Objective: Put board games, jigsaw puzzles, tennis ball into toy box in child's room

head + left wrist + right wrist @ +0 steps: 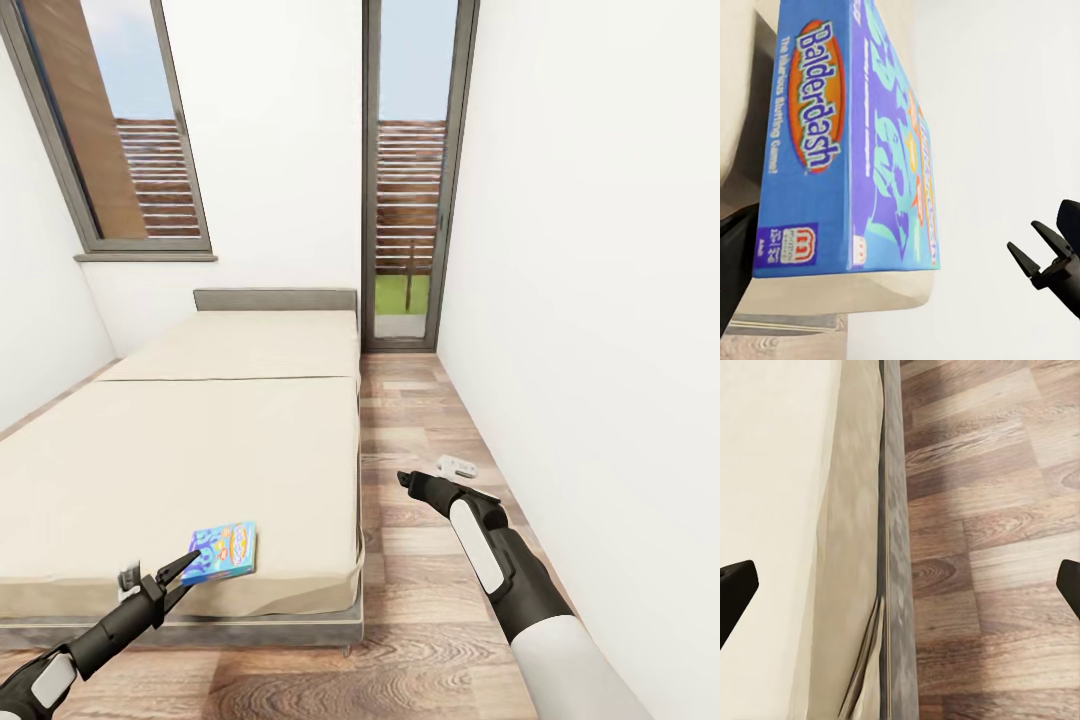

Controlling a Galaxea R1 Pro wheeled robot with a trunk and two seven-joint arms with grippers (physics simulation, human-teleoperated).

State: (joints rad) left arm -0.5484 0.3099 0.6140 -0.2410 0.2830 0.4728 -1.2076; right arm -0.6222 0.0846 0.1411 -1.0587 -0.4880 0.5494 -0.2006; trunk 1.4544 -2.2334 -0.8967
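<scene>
A blue board game [222, 552] with cartoon print lies flat near the front right corner of the bed [200, 440]. In the left wrist view its side reads "Balderdash" [847, 150]. My left gripper [160, 570] hovers just in front of the box at the mattress edge, open. One dark finger [1046, 259] stands well off the box's top face and the other finger is on its far side, so the box lies between the jaws untouched. My right gripper [410, 482] is open over the wood floor beside the bed, with its fingers [735, 589] spread wide above the bed frame's edge.
A narrow strip of wood-plank floor [430, 420] runs between the bed and the white right wall [600, 300]. The small white object [458, 465] seen over that floor is the camera on my right wrist. A glass door [410, 180] and a window [120, 130] are at the far end.
</scene>
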